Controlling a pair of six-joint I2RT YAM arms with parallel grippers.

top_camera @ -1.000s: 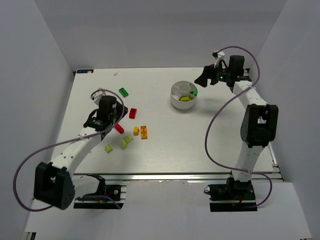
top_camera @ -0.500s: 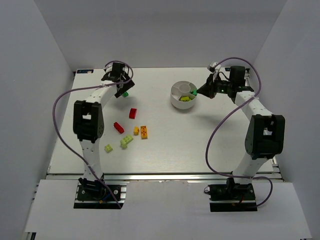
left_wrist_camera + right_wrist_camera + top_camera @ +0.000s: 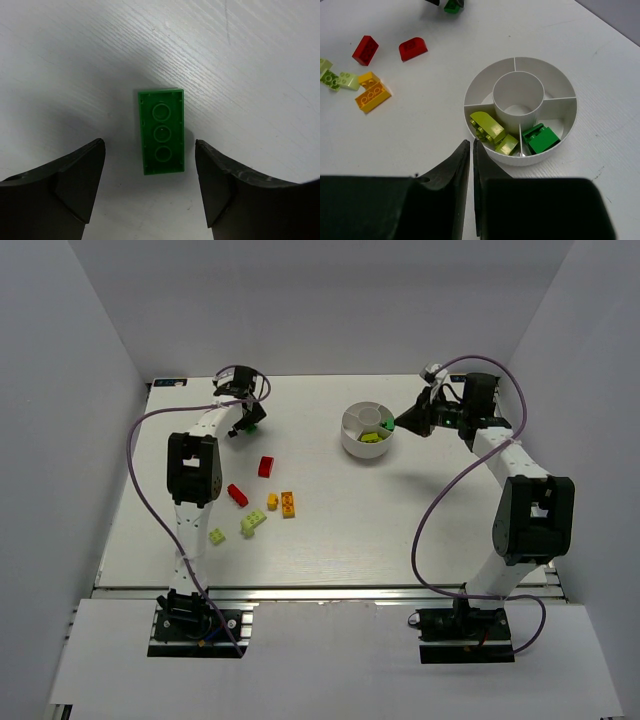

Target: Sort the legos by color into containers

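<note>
Near the far-left corner of the worktop [image 3: 420, 530], the left claw [image 3: 148, 145] points down with its jaws spread wide. It straddles a dark green brick [image 3: 161, 131] that lies flat, studs down, touching neither finger, with a strip of bare surface on each side. Nearer and to the right, well clear of every edge, lie two red bricks [image 3: 266, 466], two orange-yellow bricks [image 3: 288, 503] and some lime bricks [image 3: 253, 524], loosely scattered with open gaps between the groups. Further right, the white dish [image 3: 465, 102] stands toward the far edge, with lime pieces [image 3: 487, 126] in one wedge and a green piece [image 3: 541, 139] in the wedge beside it. The right claw [image 3: 471, 145] hovers just beside the dish's right side, its jaws pressed almost together with nothing between them.
</note>
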